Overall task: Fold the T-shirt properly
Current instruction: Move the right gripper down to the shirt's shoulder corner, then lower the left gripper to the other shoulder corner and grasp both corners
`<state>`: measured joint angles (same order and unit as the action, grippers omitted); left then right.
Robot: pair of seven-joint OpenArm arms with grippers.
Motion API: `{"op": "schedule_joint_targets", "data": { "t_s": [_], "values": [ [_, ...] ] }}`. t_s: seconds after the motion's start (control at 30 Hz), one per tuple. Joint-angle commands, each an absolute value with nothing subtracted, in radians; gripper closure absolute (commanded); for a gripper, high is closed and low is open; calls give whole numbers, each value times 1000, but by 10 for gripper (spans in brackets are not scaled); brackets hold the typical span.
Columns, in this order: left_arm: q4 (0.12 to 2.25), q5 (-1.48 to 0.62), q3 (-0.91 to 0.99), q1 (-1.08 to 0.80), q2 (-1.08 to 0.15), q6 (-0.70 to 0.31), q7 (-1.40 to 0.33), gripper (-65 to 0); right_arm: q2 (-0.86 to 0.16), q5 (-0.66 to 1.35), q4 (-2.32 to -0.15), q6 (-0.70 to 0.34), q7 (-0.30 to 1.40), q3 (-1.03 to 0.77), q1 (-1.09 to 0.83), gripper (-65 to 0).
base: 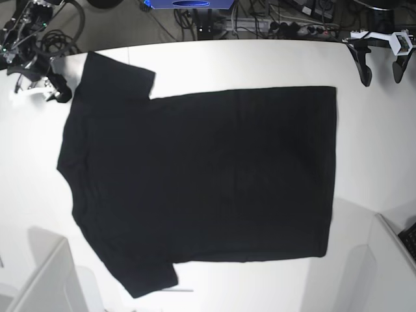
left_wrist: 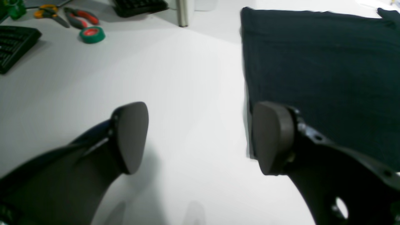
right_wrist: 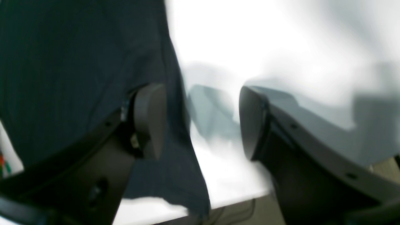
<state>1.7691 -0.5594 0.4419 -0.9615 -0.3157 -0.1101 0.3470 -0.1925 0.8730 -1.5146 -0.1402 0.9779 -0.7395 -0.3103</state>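
On the left of the base view my right pincer (base: 38,88) sits by the sleeve, jaws apart and gripping nothing. The T-shirt (base: 201,182) lies spread flat across the white bench (base: 370,162), plain black side up, no fold in it yet. Far right, my left pincer (base: 380,65) hangs jaws apart just off the hem corner. The risk: pinching only one layer, or uneven lifts dragging the cloth crooked.

Matt black knit cloth T-shirt (base: 201,188) lies on the smooth white table (left_wrist: 193,93); left gripper (left_wrist: 200,137) pads (left_wrist: 132,137) matt, rubbery.
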Motion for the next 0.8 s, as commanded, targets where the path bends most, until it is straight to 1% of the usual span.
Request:
{"op": "schedule_joint_targets", "data": {
  "t_s": [0.0, 0.1, 0.17, 0.23, 0.27, 0.33, 0.47, 0.53, 0.63, 0.77],
  "values": [
    [1776, -568, 447, -969, -321, -116, 371, -495, -202, 851, -1527, -151, 981, -731, -308, -348],
    [1770, -568, 440, -963, -321, -116, 371, -495, -200, 837, -1520, -226, 974, -670, -329, -347],
    [1764, -570, 438, -947, -321, -116, 369, -495, -193, 837, -1520, -251, 970, -641, -349, -345],
    [1756, -570, 437, -941, -321, -116, 364, -495, -176, 834, -1520, -251, 961, -625, -361, -320],
    [1756, -570, 437, -940, -320, -116, 341, -495, -174, 828, -1520, -252, 947, -618, -369, -303],
    [1758, -601, 440, -918, -320, -116, 266, -495, -173, 809, -1520, -254, 926, -618, -377, -291],
    [1719, -745, 447, -862, -323, -117, 125, -500, -173, 803, -1520, -255, 924, -618, -386, -285],
    [1709, -753, 440, -837, -325, -117, 113, -504, -173, 803, -1520, -255, 924, -615, -390, -284],
    [1705, -756, 435, -800, -321, -117, 91, -505, -173, 803, -1520, -255, 921, -561, -403, -284],
    [1705, -760, 437, -734, -320, -117, -35, -505, -173, 803, -1520, -255, 917, -538, -406, -282]
  ]
}}
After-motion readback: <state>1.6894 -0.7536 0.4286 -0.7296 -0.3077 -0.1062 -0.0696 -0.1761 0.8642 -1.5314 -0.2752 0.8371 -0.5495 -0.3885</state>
